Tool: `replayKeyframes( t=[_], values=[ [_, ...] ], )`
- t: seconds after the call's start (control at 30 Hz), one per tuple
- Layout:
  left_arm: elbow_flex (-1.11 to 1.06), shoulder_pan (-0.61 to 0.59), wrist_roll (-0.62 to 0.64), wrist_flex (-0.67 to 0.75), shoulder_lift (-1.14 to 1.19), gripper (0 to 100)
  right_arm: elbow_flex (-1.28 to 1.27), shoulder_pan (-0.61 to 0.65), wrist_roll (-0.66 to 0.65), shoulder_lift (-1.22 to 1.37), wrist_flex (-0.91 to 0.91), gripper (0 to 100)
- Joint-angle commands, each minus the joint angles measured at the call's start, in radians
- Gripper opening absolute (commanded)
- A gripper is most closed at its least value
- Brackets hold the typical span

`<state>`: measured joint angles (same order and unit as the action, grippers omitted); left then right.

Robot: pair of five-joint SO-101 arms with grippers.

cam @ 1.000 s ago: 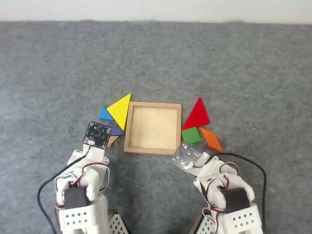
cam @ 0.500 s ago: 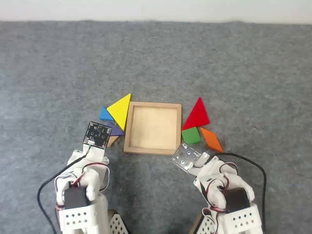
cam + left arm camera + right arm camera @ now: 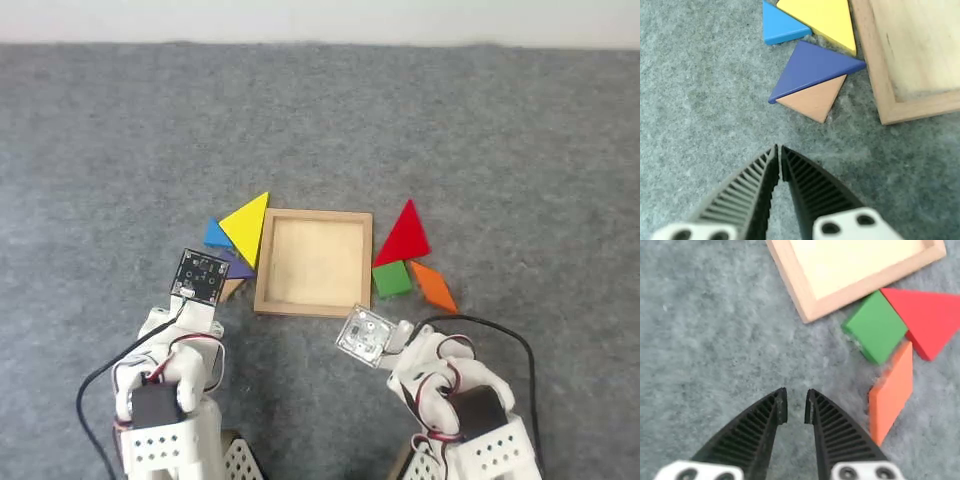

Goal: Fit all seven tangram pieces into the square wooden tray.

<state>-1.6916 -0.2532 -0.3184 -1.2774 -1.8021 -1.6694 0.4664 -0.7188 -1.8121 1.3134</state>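
Pre-grasp, wooden tray (image 3: 262,262) empty: left pincer (image 3: 779,148) together, right pincer (image 3: 796,400) slightly apart; next likely right pincer reaching up beside red triangle.

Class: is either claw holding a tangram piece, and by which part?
Nothing is held: the left claw and the right claw are both empty.
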Motion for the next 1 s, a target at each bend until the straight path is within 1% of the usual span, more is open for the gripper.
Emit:
replayKeyframes(
  t=[0.0, 0.1, 0.17, 0.2, 0.3, 0.37, 0.47, 0.6, 0.67, 0.73, 0.77, 0.83, 0.9, 0.97],
  values=[
    [0.054, 0.000, -0.003, 0.054, -0.020, 2, 0.060, 0.001, 0.003, -0.002, 0.013, 8.3],
    [0.064, -0.014, -0.003, 0.129, -0.018, 2, 0.207, -0.076, 0.006, -0.002, -0.007, 8.3],
    [0.016, -0.021, -0.003, 0.166, -0.018, 2, 0.330, -0.136, 0.051, 0.008, -0.031, 8.3],
    [0.005, -0.023, -0.003, 0.170, -0.018, 2, 0.391, -0.165, 0.100, 0.008, -0.042, 8.3],
    [0.015, -0.023, -0.020, 0.127, -0.018, 2, 0.534, -0.228, 0.279, 0.025, -0.073, 8.4],
    [0.016, -0.021, -0.097, 0.106, -0.018, 2, 0.572, -0.231, 0.382, 0.091, -0.104, 8.7],
    [0.016, -0.017, -0.203, 0.083, -0.018, 2, 0.580, -0.231, 0.526, 0.303, -0.202, 8.8],
    [0.015, -0.020, -0.215, 0.087, -0.018, 2, 0.660, -0.231, 0.738, 0.691, -0.384, 8.8],
    [0.013, -0.020, -0.215, 0.087, -0.018, 2, 0.753, -0.228, 0.852, 0.892, -0.410, 9.8],
    [0.013, -0.018, -0.215, 0.086, -0.018, 2, 0.867, -0.209, 0.942, 1.081, -0.381, 14.7],
    [0.012, -0.017, -0.215, 0.084, -0.018, 2, 0.921, -0.199, 0.967, 1.178, -0.357, 18.0],
    [0.012, -0.020, -0.215, 0.084, -0.018, 2, 1.003, -0.188, 0.976, 1.336, -0.323, 23.2],
    [0.012, -0.021, -0.215, 0.080, -0.018, 2, 1.062, -0.186, 0.980, 1.460, -0.317, 25.5],
    [0.012, -0.021, -0.218, 0.048, -0.018, 2, 1.102, -0.186, 0.982, 1.552, -0.331, 25.8]
  ],
)
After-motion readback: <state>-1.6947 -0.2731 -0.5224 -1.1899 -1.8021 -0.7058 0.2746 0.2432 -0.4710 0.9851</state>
